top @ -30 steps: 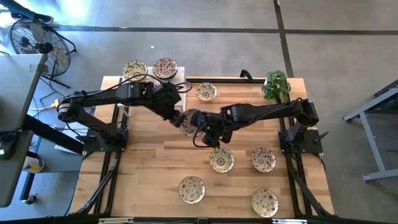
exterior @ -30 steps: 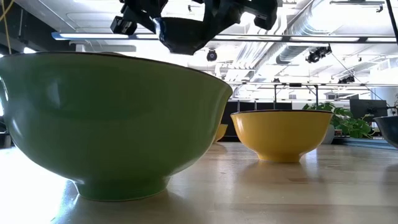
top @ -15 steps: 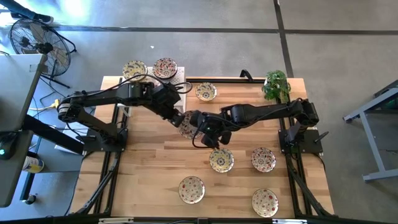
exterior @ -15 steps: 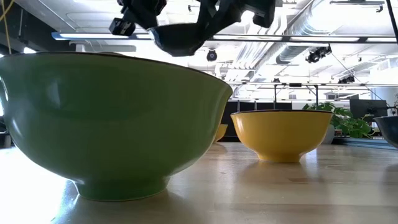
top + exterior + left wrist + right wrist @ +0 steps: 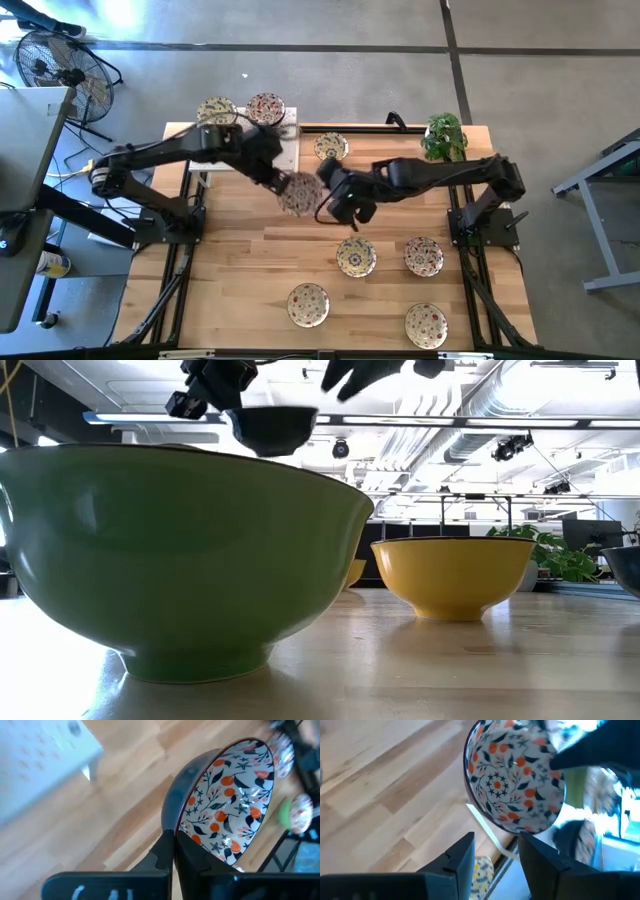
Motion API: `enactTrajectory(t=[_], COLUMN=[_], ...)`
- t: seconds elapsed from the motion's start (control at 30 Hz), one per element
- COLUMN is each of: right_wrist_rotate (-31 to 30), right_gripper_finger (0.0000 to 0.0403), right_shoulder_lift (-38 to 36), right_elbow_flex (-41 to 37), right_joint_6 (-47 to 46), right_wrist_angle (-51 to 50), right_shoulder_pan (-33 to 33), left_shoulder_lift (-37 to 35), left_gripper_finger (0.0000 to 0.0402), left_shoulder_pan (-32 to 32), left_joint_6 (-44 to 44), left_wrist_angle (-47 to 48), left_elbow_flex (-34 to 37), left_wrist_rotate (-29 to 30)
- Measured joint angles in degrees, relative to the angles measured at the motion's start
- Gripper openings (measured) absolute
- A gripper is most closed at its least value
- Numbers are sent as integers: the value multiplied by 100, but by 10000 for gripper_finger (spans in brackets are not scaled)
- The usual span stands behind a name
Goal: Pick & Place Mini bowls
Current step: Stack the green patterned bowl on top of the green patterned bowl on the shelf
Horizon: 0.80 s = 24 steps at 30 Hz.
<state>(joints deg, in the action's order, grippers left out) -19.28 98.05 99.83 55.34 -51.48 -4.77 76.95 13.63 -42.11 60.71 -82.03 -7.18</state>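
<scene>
Stretching under both arms, the wooden counter (image 5: 240, 270) carries four mini bowls (image 5: 358, 257) just beyond the right claw (image 5: 338, 203), whose fingers stand apart, empty. Beside it, the left claw (image 5: 281, 184) pinches one raised bowl (image 5: 297, 196) by its rim.

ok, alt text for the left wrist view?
The left gripper is shut on the rim of a mini bowl with an orange and dark floral pattern inside, held tilted above the wooden table. A white perforated rack is beyond.
</scene>
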Motion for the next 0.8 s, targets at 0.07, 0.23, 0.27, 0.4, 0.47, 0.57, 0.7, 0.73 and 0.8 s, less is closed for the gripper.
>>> enactTrajectory(t=[0.07,0.23,0.27,0.4,0.47,0.57,0.7,0.73,0.8], right_wrist_rotate=[-33,-3,14,46,172,386,494,516,533], right_gripper_finger=[141,118,108,55,25,6,16,15,7], right_shoulder_lift=[-203,-647,-698,-818,-836,-840,-840,-840,-840], right_elbow_flex=[0,0,0,0,-7,-35,-37,-37,-37], right_joint_6=[-451,-1589,-1760,-2233,-2340,-2343,-2342,-2342,-2339], right_wrist_angle=[-12,-11,-9,-13,-8,36,132,174,184], right_shoulder_pan=[52,264,305,460,521,557,557,557,555], left_shoulder_lift=[-87,-103,-102,74,141,250,476,538,669], left_gripper_finger=[0,0,0,0,0,0,0,0,0], left_shoulder_pan=[240,1014,1205,2039,2494,3161,3863,3985,4205], left_joint_6=[176,765,874,1105,1242,1471,1641,1672,1750], left_wrist_angle=[54,865,1024,1274,1395,1425,1414,1382,1445], left_elbow_flex=[-164,-957,-1117,-1617,-1788,-1984,-1986,-1986,-1986], left_wrist_rotate=[-60,-118,-119,-136,-240,-445,-677,-688,-694])
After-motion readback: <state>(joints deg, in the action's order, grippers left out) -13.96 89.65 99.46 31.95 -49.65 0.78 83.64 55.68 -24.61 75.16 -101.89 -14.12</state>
